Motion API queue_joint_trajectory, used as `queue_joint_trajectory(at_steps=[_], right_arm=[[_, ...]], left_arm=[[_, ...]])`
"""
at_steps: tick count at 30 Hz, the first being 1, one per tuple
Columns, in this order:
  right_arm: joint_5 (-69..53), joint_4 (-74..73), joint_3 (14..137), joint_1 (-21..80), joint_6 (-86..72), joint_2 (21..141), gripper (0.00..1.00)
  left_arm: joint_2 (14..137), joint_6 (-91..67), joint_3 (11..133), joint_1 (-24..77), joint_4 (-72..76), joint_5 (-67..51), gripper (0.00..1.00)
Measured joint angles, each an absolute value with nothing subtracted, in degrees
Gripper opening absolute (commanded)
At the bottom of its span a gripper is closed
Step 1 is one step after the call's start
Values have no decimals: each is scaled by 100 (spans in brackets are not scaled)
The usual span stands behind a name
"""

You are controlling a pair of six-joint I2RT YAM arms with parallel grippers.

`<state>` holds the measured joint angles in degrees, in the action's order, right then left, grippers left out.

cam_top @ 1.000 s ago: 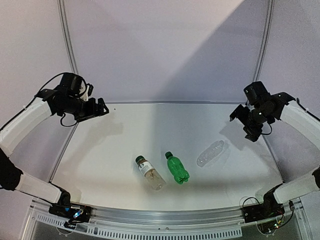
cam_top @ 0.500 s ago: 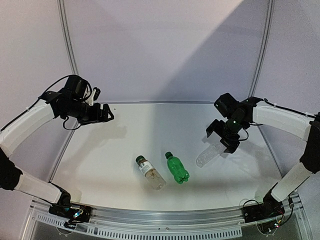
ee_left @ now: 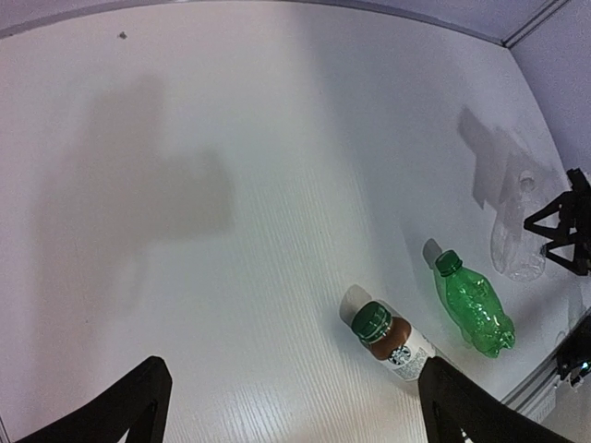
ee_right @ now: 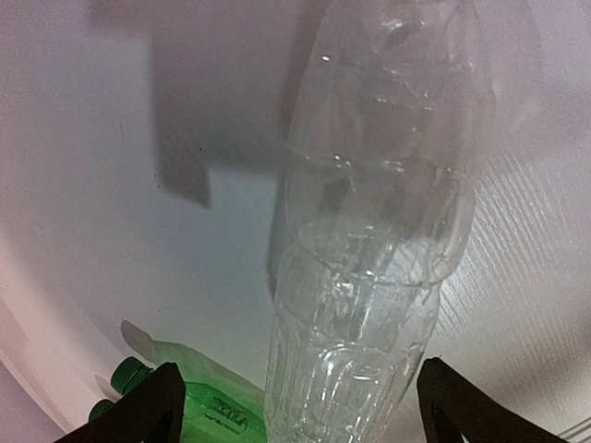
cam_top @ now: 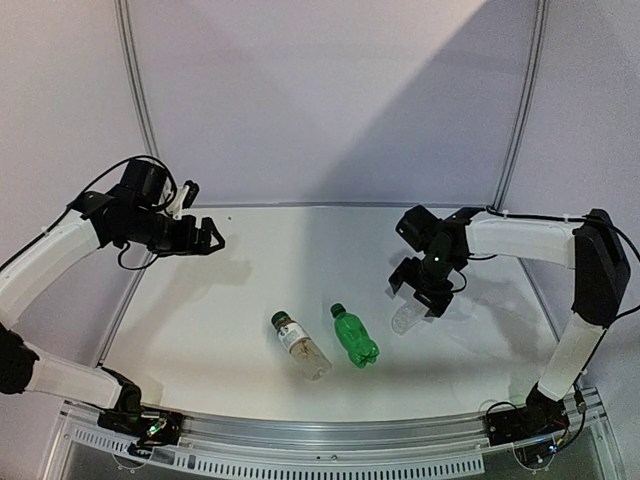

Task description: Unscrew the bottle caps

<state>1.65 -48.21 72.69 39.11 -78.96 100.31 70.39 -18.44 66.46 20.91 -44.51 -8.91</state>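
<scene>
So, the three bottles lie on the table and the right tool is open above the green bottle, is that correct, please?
Not quite. The right tool is open above the clear bottle, not the green bottle. The right wrist view shows the clear one right beneath it. The rest stands.

white table (cam_top: 200,330) | dark speck (ee_left: 123,36) far left on it | grey rail (cam_top: 320,432) along near edge | pale walls (cam_top: 330,100) behind

White table (cam_top: 230,300), pale shadowed walls (cam_top: 330,100)
</scene>
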Motion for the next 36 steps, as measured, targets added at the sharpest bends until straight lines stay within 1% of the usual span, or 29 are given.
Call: queue_joint_trajectory(at_steps=[3,8,13,14,15,18,19,21,28,33,36], right_arm=[[228,-4718,7253,3938,-7946,10112,81],[268,-4602,7124,3979,-8060,10291,76],[360,-4584,7041,4051,-8121,10342,65],[397,-4565,7002,4051,-8130,10342,61],[421,-4543,6947,4056,-8143,10342,52],[462,-4458,6790,4056,-8119,10342,31],[486,-4427,6755,4056,-8141,10342,27],[539,-4338,6733,4056,-8088,10339,22],[773,-4401,6928,4056,-7470,10261,21],[591,-4158,7255,4056,-6088,9813,22],[145,-3833,7411,4056,-4995,9408,21]], left_arm=[[6938,-1800,6541,2091,-4451,-939,96],[6785,-1726,6399,2091,-4462,-993,96],[6696,-1693,6316,2091,-4464,-1015,96],[6687,-1691,6296,2091,-4464,-1015,96],[6681,-1691,6278,2091,-4466,-1015,96],[6665,-1693,6219,2091,-4447,-1017,96],[6665,-1697,6202,2091,-4451,-1020,96],[6665,-1715,6187,2091,-4449,-1009,96],[6632,-1848,6195,2091,-4453,-917,97],[6582,-1979,6438,2091,-4440,-1028,97],[6565,-2084,6775,2091,-4399,-1260,96]])
